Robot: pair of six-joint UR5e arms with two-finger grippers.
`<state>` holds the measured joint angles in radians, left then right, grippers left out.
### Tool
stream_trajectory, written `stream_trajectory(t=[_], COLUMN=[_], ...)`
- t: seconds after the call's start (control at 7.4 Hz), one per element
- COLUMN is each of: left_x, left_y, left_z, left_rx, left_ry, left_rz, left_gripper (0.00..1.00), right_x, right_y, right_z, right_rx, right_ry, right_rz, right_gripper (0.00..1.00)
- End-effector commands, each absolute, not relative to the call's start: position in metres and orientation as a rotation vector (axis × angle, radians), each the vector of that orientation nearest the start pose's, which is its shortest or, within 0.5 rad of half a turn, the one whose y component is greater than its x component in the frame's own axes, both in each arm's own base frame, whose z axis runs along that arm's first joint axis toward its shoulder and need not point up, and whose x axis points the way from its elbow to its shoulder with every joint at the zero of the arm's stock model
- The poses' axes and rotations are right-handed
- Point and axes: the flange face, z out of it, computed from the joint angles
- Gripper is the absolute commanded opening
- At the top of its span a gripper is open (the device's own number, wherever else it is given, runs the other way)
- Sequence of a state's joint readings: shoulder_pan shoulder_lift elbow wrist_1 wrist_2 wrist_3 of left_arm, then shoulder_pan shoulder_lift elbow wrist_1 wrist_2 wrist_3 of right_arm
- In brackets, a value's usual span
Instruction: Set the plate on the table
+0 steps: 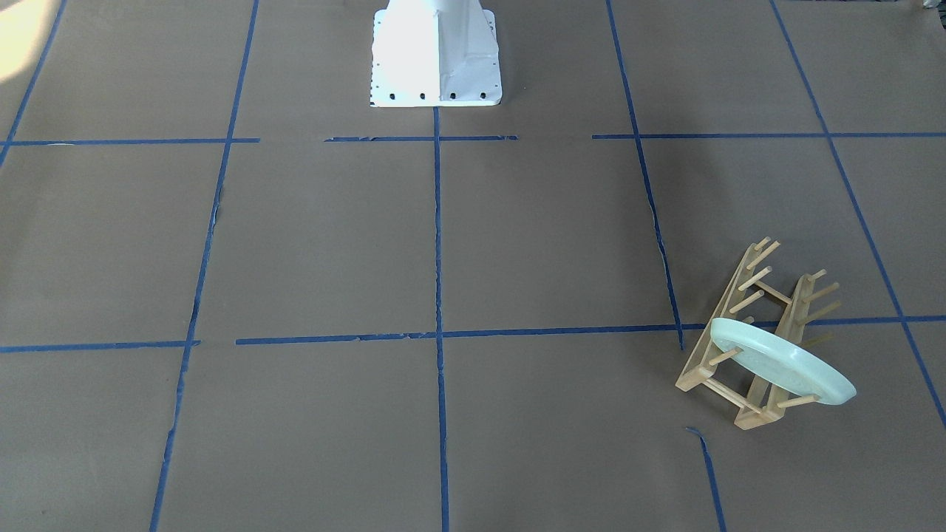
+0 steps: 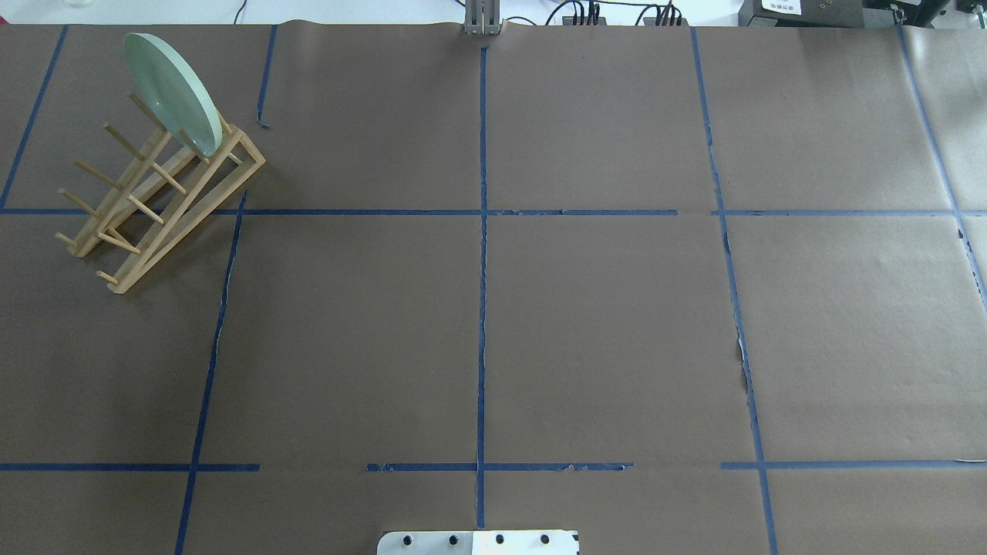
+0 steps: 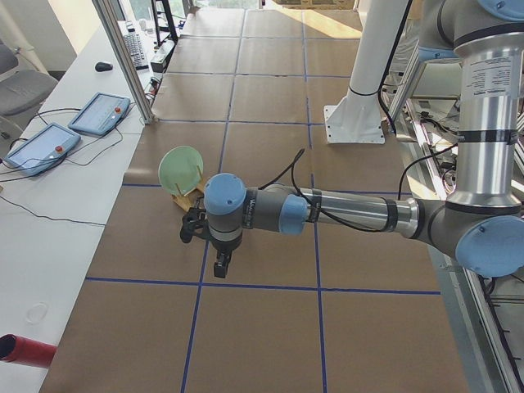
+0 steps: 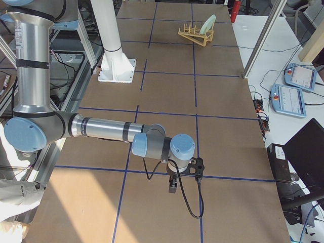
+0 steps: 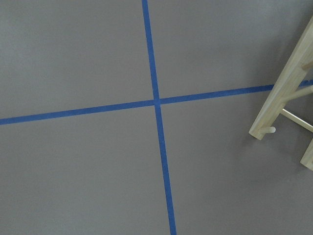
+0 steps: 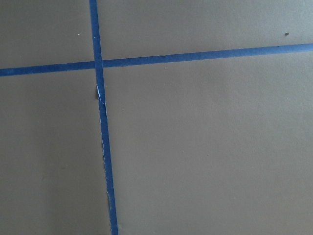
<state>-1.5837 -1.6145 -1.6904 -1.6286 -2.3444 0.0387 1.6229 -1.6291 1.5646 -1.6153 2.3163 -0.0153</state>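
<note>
The pale mint-green plate (image 1: 783, 362) stands on edge between the pegs at one end of a light wooden rack (image 1: 728, 295). It is at the far left in the overhead view (image 2: 171, 92). The table (image 2: 601, 331) is brown paper with blue tape lines. My left gripper (image 3: 219, 264) hangs above the table a little short of the plate (image 3: 180, 168); its wrist view shows only the rack's end (image 5: 283, 88). My right gripper (image 4: 173, 185) hangs over a tape line, far from the plate (image 4: 207, 24). I cannot tell whether either gripper is open or shut.
The white robot base (image 1: 436, 59) stands at the table's middle edge. Side benches hold control tablets (image 3: 98, 110) and cables. A red cylinder (image 3: 24, 350) lies on the bench at the left end. A metal frame post stands at the table's edge opposite the base.
</note>
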Motion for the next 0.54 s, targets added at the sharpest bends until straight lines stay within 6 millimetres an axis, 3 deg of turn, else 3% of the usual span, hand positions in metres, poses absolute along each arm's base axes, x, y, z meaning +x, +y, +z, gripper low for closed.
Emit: stream_trajectory(t=[0.0, 0.27, 0.41], left_x=[-0.077, -0.065, -0.034], left_y=[-0.587, -0.587, -0.588], left_z=[0.520, 0.490, 0.471], left_rx=[0.363, 0.381, 0.406], left_ry=[0.671, 0.871, 0.941], left_rz=[0.141, -0.039, -0.105], left_gripper=[1.00, 1.00, 1.00], right_x=[0.090, 0.090, 0.090], right_y=[-0.454, -0.454, -0.454], right_z=[0.696, 0.696, 0.696], right_rx=[-0.080, -0.079, -0.079], right_ry=[-0.748, -0.748, -0.748], right_rz=[0.076, 0.076, 0.076], right_gripper=[1.00, 1.00, 1.00])
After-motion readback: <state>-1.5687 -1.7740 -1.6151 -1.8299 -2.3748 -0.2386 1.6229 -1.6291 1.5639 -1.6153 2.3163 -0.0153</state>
